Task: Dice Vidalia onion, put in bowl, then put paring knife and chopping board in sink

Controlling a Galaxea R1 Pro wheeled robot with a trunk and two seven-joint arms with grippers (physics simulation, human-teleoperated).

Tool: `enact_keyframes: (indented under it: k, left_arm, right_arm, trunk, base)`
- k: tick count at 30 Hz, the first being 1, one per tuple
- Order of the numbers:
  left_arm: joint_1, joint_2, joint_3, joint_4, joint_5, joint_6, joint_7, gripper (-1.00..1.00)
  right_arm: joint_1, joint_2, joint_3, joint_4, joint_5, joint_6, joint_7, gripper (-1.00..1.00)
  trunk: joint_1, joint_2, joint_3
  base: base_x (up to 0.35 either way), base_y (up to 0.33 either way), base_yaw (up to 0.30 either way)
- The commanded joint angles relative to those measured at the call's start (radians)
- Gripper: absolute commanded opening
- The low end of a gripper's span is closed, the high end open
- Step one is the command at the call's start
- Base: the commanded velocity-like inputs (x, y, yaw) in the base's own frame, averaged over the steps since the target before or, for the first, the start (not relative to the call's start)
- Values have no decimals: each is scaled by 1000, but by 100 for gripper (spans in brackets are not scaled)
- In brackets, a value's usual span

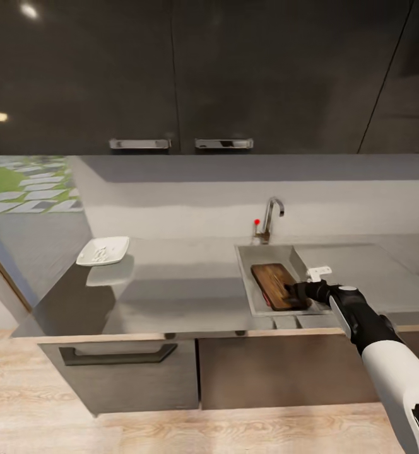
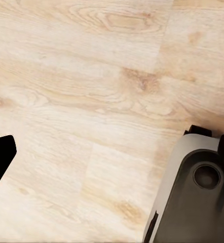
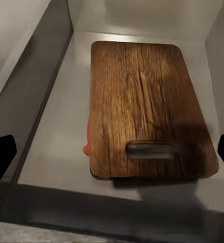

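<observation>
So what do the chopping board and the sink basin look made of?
The chopping board looks like dark brown wood with a matte finish: lengthwise grain streaks show across its face. The sink looks like smooth grey steel; its walls carry a soft sheen, though a simulator render leaves that open.

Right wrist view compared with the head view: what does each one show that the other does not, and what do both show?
Right wrist view: a bit of red at the chopping board's edge, partly beneath it, perhaps the paring knife's handle, and the board's slot handle hole.

Head view: the white bowl on the countertop, the faucet, and the right end effector at the board's near end.

Both: the board lying inside the sink.
</observation>
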Motion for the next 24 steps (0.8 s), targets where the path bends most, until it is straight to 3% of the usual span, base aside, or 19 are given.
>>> enact_keyframes:
  k: [1, 8, 10, 16, 20, 21, 24]
  left_arm:
    - [-2, 0, -8, 4, 6, -6, 1, 100]
    - [-2, 0, -8, 4, 6, -6, 1, 100]
    - [-2, -1, -8, 4, 6, -6, 1, 100]
    - [-2, -2, -8, 4, 6, -6, 1, 100]
    - [-2, -2, -8, 4, 6, -6, 1, 100]
    - [-2, -2, -8, 4, 6, -6, 1, 100]
    - [-2, -2, -8, 4, 6, -6, 1, 100]
  right_arm:
    - [-1, 0, -1, 0, 5, 5, 5, 100]
    - [-1, 0, -2, 21, 9, -2, 5, 100]
    - [-1, 0, -2, 58, 10, -43, 4, 100]
    - [-1, -2, -1, 249, 12, -263, 4, 100]
    - [0, -2, 0, 446, 19, -472, 4, 100]
    - [0, -2, 1, 488, 30, -515, 4, 100]
    - [3, -3, 2, 634, 126, -684, 1, 100]
  trunk:
    - [0, -2, -2]
    - [0, -2, -2]
    - [0, -2, -2]
    - [0, -2, -2]
    - [0, -2, -2]
    - [0, -2, -2]
    - [0, -2, -2]
  base:
    - [-340, 0, 0]
    - [-340, 0, 0]
    - [-336, 0, 0]
    - [-151, 0, 0]
    - [-11, 0, 0]
    - [-2, 0, 0]
    - [0, 0, 0]
